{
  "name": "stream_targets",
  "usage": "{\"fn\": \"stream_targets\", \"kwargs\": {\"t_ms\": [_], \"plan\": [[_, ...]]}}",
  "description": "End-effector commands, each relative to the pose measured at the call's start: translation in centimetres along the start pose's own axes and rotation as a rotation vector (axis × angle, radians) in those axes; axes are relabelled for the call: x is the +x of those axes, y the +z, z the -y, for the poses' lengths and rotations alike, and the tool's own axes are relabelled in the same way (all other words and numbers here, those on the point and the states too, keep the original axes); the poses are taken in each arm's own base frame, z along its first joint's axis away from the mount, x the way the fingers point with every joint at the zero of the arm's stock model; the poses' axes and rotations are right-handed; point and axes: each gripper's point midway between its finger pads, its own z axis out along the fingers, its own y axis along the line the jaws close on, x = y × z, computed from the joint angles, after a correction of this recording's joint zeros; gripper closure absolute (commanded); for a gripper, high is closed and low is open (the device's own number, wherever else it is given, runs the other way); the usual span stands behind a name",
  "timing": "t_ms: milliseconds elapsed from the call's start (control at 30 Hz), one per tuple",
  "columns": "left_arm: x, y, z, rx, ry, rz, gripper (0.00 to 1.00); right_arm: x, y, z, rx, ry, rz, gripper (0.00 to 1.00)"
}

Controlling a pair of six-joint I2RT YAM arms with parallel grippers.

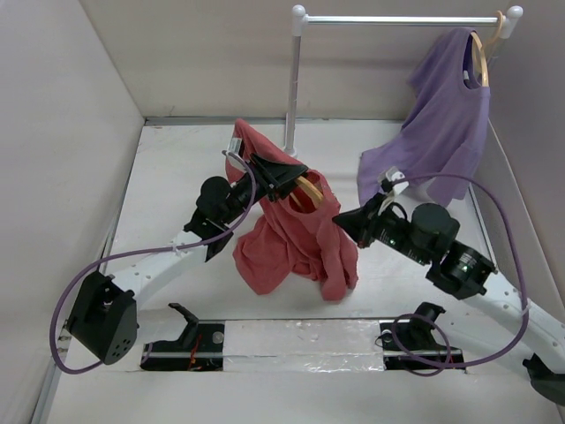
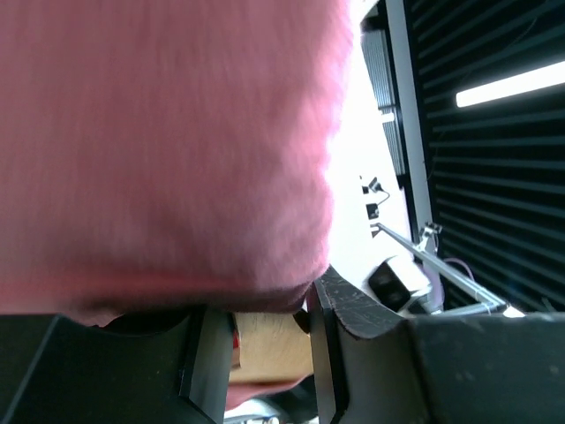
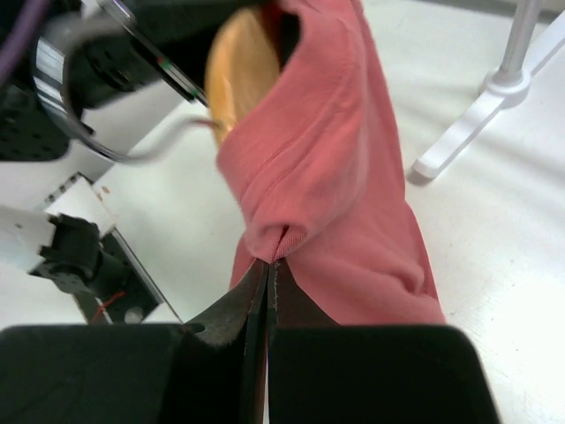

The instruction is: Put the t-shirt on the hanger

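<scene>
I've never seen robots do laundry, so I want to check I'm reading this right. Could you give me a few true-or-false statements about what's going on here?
1. The left arm's jaws grip the hanger. True.
2. The right arm's jaws are open and touch nothing. False: they are shut on an edge of the t-shirt.
3. A purple t-shirt hangs from the rail. True.
4. The red t-shirt lies spread flat on the table. False: it is bunched around the hanger, held up by the two arms.
</scene>
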Motion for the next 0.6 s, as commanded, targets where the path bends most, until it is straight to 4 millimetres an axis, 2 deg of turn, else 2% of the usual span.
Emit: {"fn": "stream_targets", "kwargs": {"t_ms": [0, 100, 233, 300, 433, 467, 567], "plan": [[0.0, -0.5, 6.4, 0.152, 0.091, -0.034, 1.00, -2.7, -1.4, -0.4, 0.032, -0.017, -0.026, 1.00], [0.2, -0.8, 7.0, 0.168, 0.071, -0.047, 1.00, -2.7, -1.8, 0.1, 0.075, -0.020, -0.086, 1.00], [0.3, -0.8, 7.1, 0.175, 0.041, -0.071, 1.00, -2.9, -2.3, 2.2, 0.168, -0.033, -0.100, 1.00], [0.5, -0.8, 7.2, 0.187, 0.016, -0.086, 1.00, -2.5, -2.5, 2.5, 0.179, -0.031, -0.118, 0.92], [0.7, -1.1, 7.7, 0.201, 0.009, -0.091, 1.00, -2.0, -2.5, 3.4, 0.196, -0.026, -0.121, 0.58], [0.7, -1.2, 7.9, 0.205, 0.008, -0.091, 1.00, -1.8, -2.7, 3.7, 0.211, -0.024, -0.129, 0.40], [0.7, -1.3, 8.2, 0.204, 0.014, -0.094, 1.00, -1.9, -3.4, 3.5, 0.201, -0.019, -0.104, 0.22]]}}
